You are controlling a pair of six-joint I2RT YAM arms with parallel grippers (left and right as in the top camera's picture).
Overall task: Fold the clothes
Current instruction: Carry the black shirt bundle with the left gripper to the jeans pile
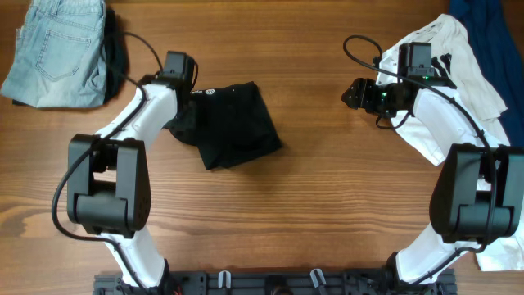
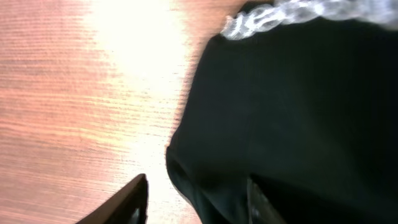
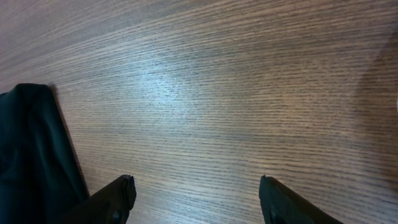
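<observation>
Wood-grain table (image 1: 327, 205) strewn with clothes (image 1: 233, 123)

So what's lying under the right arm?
A white tee with black print spreads beneath it, a navy garment at its far edge. The right arm covers the tee's middle.

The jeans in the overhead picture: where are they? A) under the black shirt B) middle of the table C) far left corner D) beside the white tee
C: the light-blue jeans lie at the table's far left corner, apart from the black shirt.
</observation>
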